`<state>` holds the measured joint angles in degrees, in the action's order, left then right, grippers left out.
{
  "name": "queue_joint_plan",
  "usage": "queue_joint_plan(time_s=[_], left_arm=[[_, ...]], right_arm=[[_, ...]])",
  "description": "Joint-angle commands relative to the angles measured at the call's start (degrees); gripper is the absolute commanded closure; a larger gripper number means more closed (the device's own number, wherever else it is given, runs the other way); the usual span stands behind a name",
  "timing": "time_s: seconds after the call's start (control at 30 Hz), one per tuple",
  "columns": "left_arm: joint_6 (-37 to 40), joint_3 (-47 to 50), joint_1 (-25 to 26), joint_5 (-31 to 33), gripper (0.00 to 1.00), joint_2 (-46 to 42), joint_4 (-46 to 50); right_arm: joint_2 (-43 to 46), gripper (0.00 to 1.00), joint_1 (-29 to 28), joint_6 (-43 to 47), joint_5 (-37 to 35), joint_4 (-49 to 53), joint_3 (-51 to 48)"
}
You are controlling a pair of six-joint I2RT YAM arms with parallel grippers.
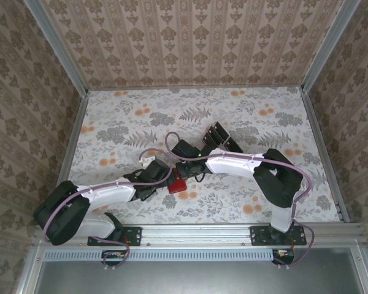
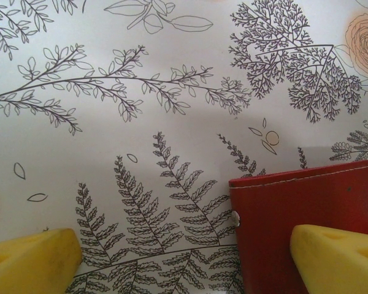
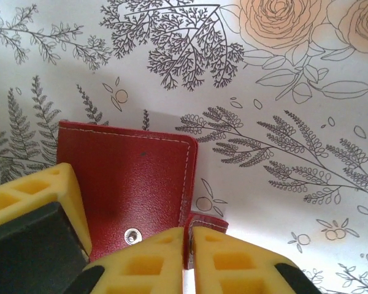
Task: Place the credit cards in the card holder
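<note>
Fingers [image 2: 37,257] of my left gripper [image 2: 185,240] are spread wide, one tip over the red card holder [image 2: 300,205] on the floral table [image 1: 264,122]. My right gripper [image 3: 187,266] is clamped on its flap edge. I see the credit cards [image 1: 224,139] just beyond.

We find nothing legible: no words, numbers or logos on the small red stitched leather-like wallet [image 3: 129,177], the floral-printed table cover [image 1: 245,116] or the damask-patterned walls [image 1: 190,37].
</note>
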<state>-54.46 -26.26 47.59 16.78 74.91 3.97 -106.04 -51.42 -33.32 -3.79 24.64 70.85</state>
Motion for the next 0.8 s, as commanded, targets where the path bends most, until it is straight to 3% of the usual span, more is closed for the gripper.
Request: queue_joint_plan(time_s=[0.0,0.1,0.4,0.77], left_arm=[[-1.8,3.2,-0.7,-1.1,0.0,3.0,2.6],[-1.7,3.1,-0.7,-1.1,0.0,3.2,2.6],[-1.8,3.5,-0.7,-1.1,0.0,3.3,2.4],[-2.1,3.8,-0.6,-1.0,0.0,3.6,2.0]], right_arm=[[0.9,0.94,-0.2,0.5,-2.0,2.1,0.4],[1.4,1.0,-0.2,0.6,-2.1,2.5,0.2],[5.4,1.0,-0.2,-0.5,2.7,-1.5,-2.6],[2.1,1.0,0.0,-2.1,8.8,-6.3,-3.4]])
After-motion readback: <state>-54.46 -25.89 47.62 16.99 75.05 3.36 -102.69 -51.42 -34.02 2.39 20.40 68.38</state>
